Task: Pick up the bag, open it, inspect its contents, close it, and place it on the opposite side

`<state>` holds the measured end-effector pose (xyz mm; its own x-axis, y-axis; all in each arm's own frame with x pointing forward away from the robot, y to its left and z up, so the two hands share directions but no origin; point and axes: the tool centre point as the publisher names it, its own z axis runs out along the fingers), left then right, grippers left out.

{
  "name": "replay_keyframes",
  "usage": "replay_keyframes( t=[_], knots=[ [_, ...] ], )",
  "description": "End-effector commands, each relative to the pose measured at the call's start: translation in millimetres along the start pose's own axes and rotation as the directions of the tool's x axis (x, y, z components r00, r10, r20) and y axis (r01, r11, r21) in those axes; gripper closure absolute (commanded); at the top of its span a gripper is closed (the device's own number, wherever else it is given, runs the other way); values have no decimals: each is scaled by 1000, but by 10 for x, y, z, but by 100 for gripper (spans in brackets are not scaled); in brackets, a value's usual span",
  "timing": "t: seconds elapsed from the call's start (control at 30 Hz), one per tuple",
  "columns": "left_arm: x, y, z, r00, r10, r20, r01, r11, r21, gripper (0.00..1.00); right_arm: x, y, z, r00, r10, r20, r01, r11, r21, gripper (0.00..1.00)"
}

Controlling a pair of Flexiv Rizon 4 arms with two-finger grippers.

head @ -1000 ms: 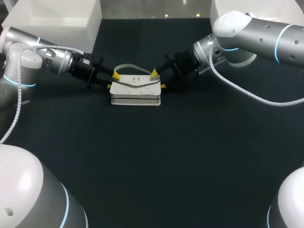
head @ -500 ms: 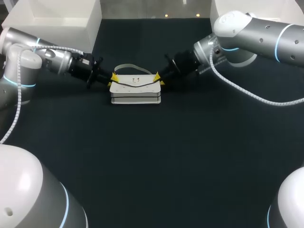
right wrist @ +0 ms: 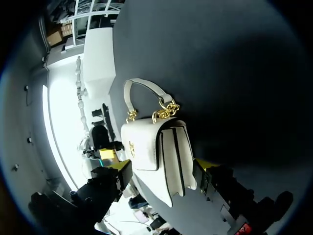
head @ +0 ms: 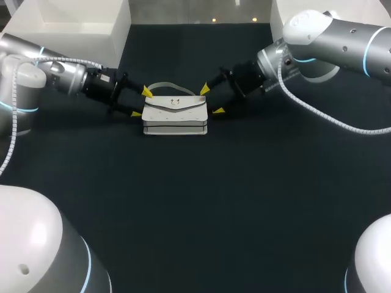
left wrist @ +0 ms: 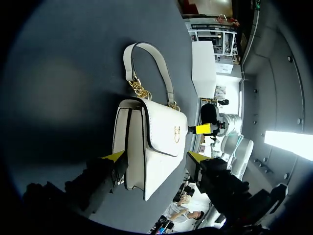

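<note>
At either end of the bag (head: 175,113), left end effector (head: 141,102) and right end effector (head: 211,101), both spread, arms low.

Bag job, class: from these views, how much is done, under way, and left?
Done: nothing shows as finished; the bag sits on the table, flap shut. In hand: the left gripper and right gripper, both open, bracket its ends without clamping. Left: lift, open, inspect, close, place on the opposite side.
</note>
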<state>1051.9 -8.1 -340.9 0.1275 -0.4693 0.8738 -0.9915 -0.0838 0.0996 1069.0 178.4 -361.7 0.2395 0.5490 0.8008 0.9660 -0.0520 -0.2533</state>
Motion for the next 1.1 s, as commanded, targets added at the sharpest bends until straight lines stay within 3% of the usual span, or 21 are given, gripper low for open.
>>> replay_keyframes(
  t=[0.03, 0.1, 0.23, 0.47, 0.67, 0.73, 0.93, 1.1],
  knots=[
    [17, 131, -6, 1000, -14, 6, 14, 999, 52, 26, -18, -71, -150, 1000, 9, 27, -8, 1000, -25, 0],
    [11, 158, 10, 1000, -21, 9, 21, 998, 51, 42, -42, -67, -217, 999, 12, 37, -11, 999, -34, 0],
    [20, 210, 29, 999, -29, 18, 28, 998, 50, 61, -59, -64, -342, 998, 9, 65, -5, 999, -47, 0],
    [3, 252, 46, 997, -49, 52, 47, 998, 47, 65, -111, -31, -495, 994, 27, 107, -21, 998, -62, 0],
    [-44, 273, 70, 995, -74, 63, 71, 996, 48, 84, -159, 8, -594, 990, 41, 134, -32, 997, -64, 0],
    [-69, 263, 77, 995, -82, 63, 79, 996, 48, 100, -164, 18, -628, 990, 42, 137, -33, 997, -65, 0],
    [-132, 230, 67, 993, -92, 71, 89, 995, 46, 100, -220, 61, -788, 983, 37, 178, -30, 999, -44, 0],
    [-169, 148, -63, 994, -68, 91, 63, 996, 59, 100, -278, 65, -957, 975, 10, 220, -7, 1000, -15, 0]
  ],
)
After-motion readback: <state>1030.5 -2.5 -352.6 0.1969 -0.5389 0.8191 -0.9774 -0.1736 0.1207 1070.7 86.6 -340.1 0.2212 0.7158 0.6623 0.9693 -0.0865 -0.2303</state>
